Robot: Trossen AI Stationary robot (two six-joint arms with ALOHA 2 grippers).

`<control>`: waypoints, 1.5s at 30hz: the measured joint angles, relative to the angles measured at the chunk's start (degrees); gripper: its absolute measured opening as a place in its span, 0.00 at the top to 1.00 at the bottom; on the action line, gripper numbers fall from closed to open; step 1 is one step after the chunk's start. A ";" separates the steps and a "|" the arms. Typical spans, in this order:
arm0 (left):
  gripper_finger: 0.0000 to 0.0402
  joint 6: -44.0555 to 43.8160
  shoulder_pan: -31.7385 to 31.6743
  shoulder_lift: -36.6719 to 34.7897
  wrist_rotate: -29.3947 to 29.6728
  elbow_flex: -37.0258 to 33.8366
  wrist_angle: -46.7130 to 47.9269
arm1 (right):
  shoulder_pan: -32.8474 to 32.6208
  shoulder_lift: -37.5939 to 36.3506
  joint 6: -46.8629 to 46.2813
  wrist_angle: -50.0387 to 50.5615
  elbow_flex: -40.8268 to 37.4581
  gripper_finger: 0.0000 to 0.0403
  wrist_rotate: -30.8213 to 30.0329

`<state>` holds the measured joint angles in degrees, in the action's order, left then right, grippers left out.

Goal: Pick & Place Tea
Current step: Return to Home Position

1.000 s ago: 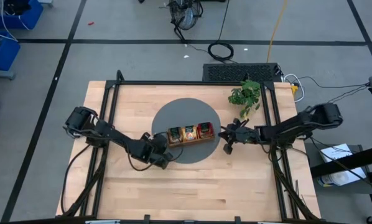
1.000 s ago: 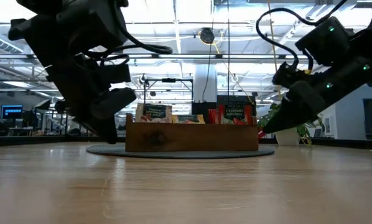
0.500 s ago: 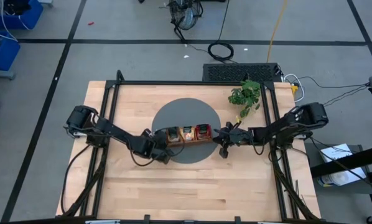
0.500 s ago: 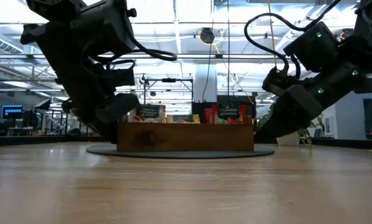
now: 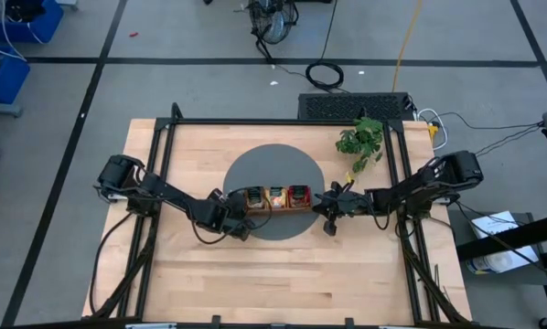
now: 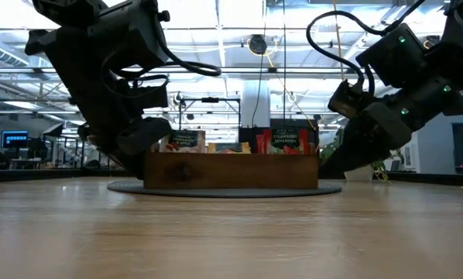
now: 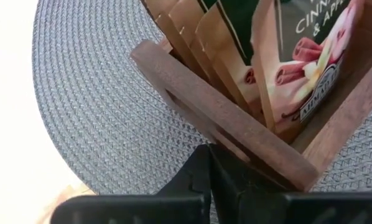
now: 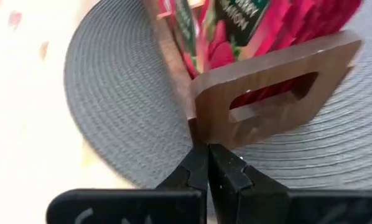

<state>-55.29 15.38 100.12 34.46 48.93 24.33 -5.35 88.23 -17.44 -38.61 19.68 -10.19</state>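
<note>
In the middle of the tabletop [image 5: 255, 274], the tea sachets [image 5: 278, 195] stand on edge inside a brown wooden tray [image 6: 231, 173] with three sections. Brownish packets fill the left section, orange-yellow ones the middle, and red ones the right. Their printed tops rise above the tray's front wall in the low view. The tray sits on a round grey woven mat [image 5: 255, 169], slightly toward the near side of it.

The left tool [image 5: 239, 215] is low over the mat, right at the tray's left end. In the left wrist view its two dark fingers [image 7: 192, 180] are pressed together with nothing between them, and their tips meet the slotted end wall beside the brown packets. The right tool [image 5: 323, 205] is at the tray's right end, also low. Its fingers [image 8: 192, 171] are likewise closed on nothing, with the tips at the lower corner of the end wall and its handle slot, and the red packets just behind. A small green leafy plant [image 5: 362, 142] stands near the far right edge of the tabletop, well apart from the tray.
</note>
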 joint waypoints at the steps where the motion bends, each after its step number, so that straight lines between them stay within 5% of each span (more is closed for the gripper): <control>1: 0.99 0.21 0.00 0.00 0.00 0.00 0.00 | -0.04 0.00 0.24 0.24 0.04 1.00 0.44; 11: 0.96 -0.95 1.01 -1.84 2.06 0.00 7.87 | -0.90 -0.99 0.81 1.15 0.13 1.00 1.36; 18: 0.96 2.07 5.65 -9.38 2.07 0.00 13.34 | -2.30 -7.52 2.70 4.75 0.13 1.00 1.33; 26: 0.96 20.45 9.88 -25.20 6.90 0.02 15.11 | -1.89 -30.52 14.92 20.51 0.09 1.00 1.60; 34: 0.98 56.12 10.23 -34.69 9.20 -0.03 3.86 | -0.28 -54.05 18.74 32.52 0.09 1.00 5.39; 39: 0.99 72.71 7.44 -40.12 -2.61 -0.07 -3.18 | 0.12 -61.37 19.12 39.46 0.07 1.00 -0.37; 45: 0.99 77.77 0.86 -51.14 -18.23 0.02 -3.54 | 0.08 -65.72 21.10 44.15 0.06 1.00 -0.05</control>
<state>22.48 16.23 48.98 16.23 48.95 20.80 -5.27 22.51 3.66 5.54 19.74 -10.24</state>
